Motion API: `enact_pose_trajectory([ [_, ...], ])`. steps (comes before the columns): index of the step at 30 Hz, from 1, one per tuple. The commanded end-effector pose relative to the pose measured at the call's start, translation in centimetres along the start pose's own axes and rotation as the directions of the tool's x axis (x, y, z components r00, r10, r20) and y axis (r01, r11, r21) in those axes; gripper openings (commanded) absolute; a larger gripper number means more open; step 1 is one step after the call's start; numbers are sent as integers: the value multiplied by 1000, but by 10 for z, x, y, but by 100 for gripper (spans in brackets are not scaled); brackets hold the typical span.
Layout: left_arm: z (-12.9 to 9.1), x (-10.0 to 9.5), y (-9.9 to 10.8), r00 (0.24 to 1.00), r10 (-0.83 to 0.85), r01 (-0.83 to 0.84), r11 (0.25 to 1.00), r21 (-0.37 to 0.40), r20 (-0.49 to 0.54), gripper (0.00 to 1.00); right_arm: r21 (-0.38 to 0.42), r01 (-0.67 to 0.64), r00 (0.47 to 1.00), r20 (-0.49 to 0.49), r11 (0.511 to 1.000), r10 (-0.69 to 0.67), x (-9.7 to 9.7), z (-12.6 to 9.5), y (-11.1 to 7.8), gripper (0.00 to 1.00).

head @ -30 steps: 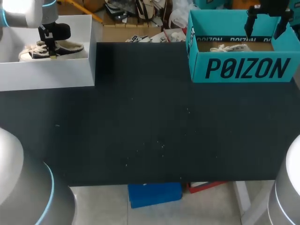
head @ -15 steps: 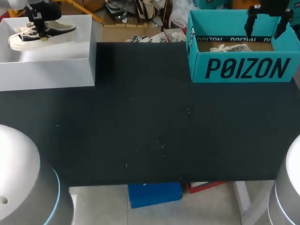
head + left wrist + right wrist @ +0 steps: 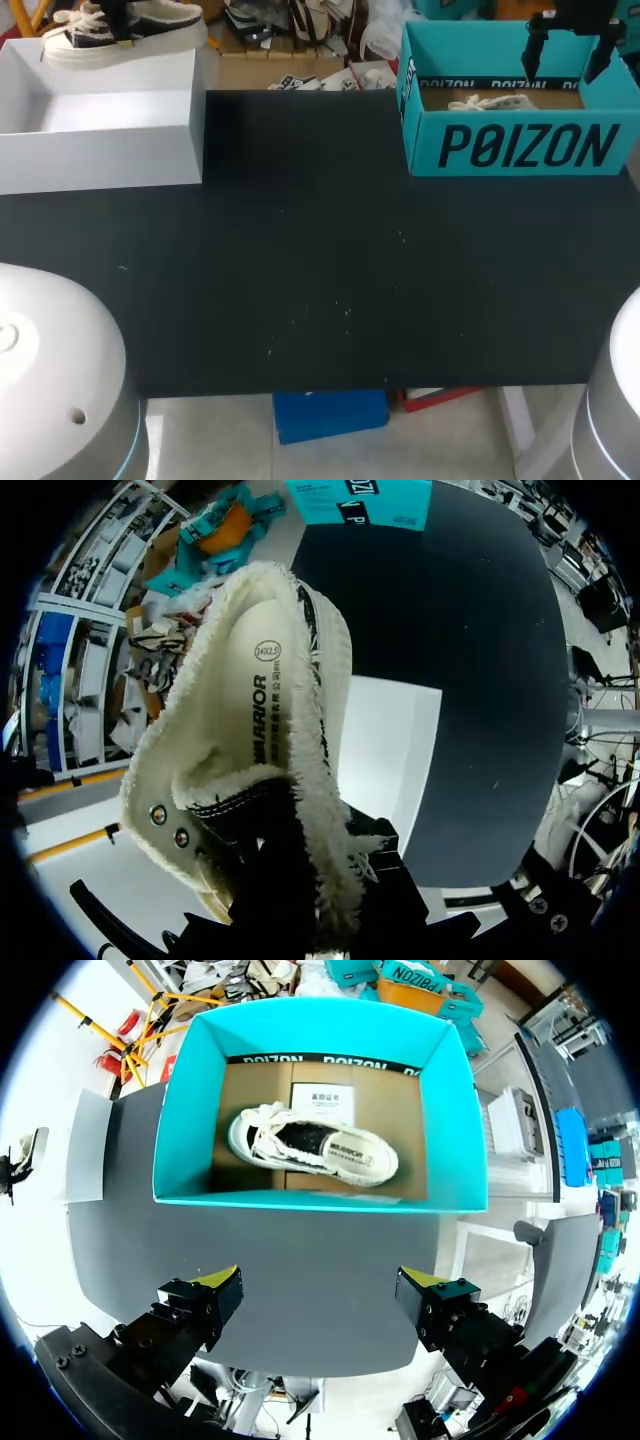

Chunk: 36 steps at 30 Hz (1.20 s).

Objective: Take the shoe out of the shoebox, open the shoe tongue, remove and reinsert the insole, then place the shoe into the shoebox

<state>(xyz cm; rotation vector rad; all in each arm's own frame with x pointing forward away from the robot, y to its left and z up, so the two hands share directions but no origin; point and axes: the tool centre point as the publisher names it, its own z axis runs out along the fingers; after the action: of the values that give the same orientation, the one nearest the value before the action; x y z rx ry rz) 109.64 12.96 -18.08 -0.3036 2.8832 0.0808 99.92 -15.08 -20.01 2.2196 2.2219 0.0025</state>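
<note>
A black-and-white shoe (image 3: 120, 25) with a fleecy lining (image 3: 250, 740) hangs above the far edge of the white shoebox (image 3: 100, 150), and my left gripper (image 3: 117, 14) is shut on its collar. In the left wrist view the shoe hides the fingertips. The white shoebox (image 3: 390, 750) lies under the shoe with nothing in it. My right gripper (image 3: 570, 48) hangs open over a teal shoebox (image 3: 520, 145). In the right wrist view a second, white shoe (image 3: 315, 1145) lies on the floor of the teal shoebox (image 3: 310, 1195), ahead of my right gripper (image 3: 320, 1280).
The dark table top (image 3: 330, 260) stretches between the two boxes with only small specks on it. The teal shoebox stands at the back right, the white one at the back left.
My left gripper has lifted the shoe up out of the white shoebox and carried it toward the far edge. The right arm has stayed still.
</note>
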Motion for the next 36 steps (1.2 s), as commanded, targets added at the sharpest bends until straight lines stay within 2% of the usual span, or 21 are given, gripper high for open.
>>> enact_pose_trajectory([
  [1, -99, 90, -53, 964, 9, -1, 999, -32, 264, 0, 1, 0, 1000, 0, 1000, 0, 0, 0, 0, 100],
  [4, -108, 129, -97, 964, 13, -10, 1000, -14, 264, 0, 1, 0, 1000, 0, 1000, 0, 0, 0, 0, 100],
  [7, -104, 162, -131, 971, 24, -23, 1000, -4, 237, 0, 1, 0, 1000, 0, 1000, 0, 0, 0, 0, 100],
  [12, -89, 212, -170, 982, 1, -5, 1000, 20, 186, 0, 1, 0, 1000, 0, 1000, 0, 0, 0, 0, 100],
  [19, -56, 263, -192, 993, -13, 11, 1000, 21, 113, 0, 1, 0, 1000, 0, 1000, 0, 0, 0, 0, 100],
  [21, -40, 275, -195, 996, -16, 15, 1000, 16, 92, 0, 1, 0, 1000, 0, 1000, 0, 0, 0, 0, 100],
  [25, -8, 292, -202, 998, -1, 1, 1000, -2, 62, 0, 1, 0, 1000, 0, 1000, 0, 0, 0, 0, 100],
  [27, 9, 300, -208, 995, 21, -18, 999, -33, 93, 0, 1, 0, 1000, 0, 1000, 0, 0, 0, 0, 100],
  [29, 29, 306, -212, 998, 22, -21, 999, -29, 57, 0, 1, 0, 1000, 0, 1000, 0, 0, 0, 0, 100],
  [36, 86, 324, -228, 997, 57, -55, 998, -41, 50, 0, 1, 0, 1000, 0, 1000, 0, 0, 0, 0, 100],
])
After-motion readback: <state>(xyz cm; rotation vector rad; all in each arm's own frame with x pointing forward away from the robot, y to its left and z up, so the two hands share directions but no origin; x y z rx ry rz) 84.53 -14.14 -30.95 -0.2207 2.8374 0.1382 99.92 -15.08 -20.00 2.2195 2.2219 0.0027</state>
